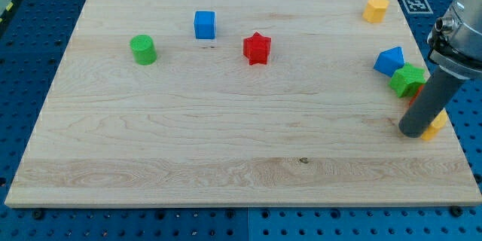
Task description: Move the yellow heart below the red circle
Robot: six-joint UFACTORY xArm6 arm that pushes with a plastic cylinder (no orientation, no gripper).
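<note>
My tip [413,131], a bare rod with nothing to open or clamp, is pressing beside the yellow heart [436,123], which is peeking out at the view's right. Red is glimpsed just above the heart, probably the red circle, mostly hidden. The green block [407,80] and blue block [389,60] are crowding further above the heart; the board [226,143] edge is near, so a push risks tipping it off.
</note>
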